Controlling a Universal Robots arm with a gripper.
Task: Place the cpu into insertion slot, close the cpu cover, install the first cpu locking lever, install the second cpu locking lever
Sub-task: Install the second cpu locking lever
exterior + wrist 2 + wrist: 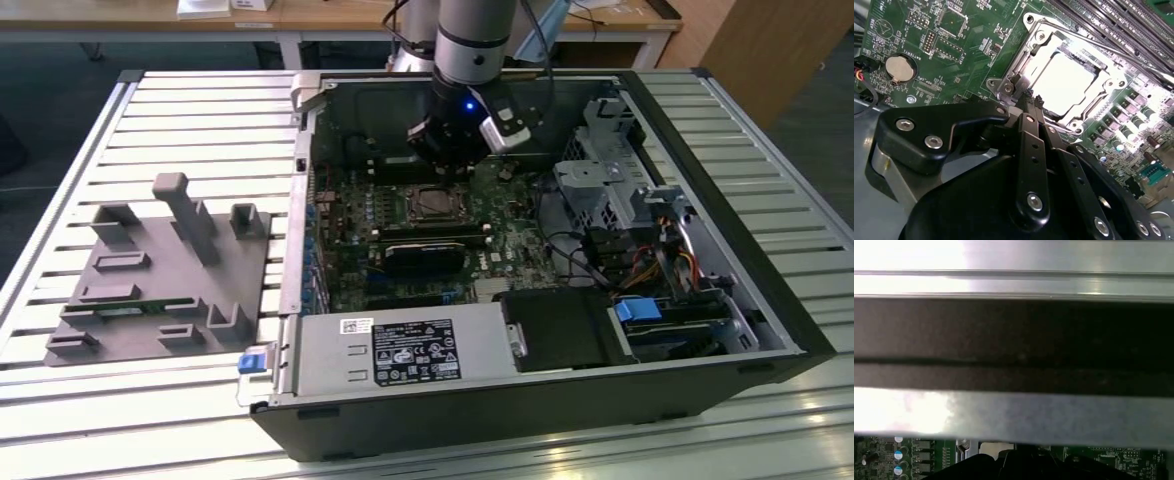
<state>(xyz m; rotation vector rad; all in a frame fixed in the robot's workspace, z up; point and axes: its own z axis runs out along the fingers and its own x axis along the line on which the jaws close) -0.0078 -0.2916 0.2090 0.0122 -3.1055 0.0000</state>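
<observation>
On the exterior view's left a grey moulded parts holder (154,275) sits on the slatted metal table (80,150), well apart from the work; its pockets look meant for keeping loose parts ready. To its right the black computer case (534,400) lies on its side with the panel off, so the green motherboard (387,215) faces up where the arm can get at it from above.

The arm's black gripper (447,150) hangs low inside the case, just beyond the small square insertion slot with its silver metal border (434,203).

In the second wrist view the pale silver-grey square cpu (1066,82) already lies in that socket, and the thin silver cpu cover (1046,50) seems to lie folded down around it, though I cannot be sure it is latched. The gripper's (1032,99) dark fingers (1028,107) are pinched together, with nothing between them, their tips at the near corner of the socket frame; whether they touch it I cannot tell.
</observation>
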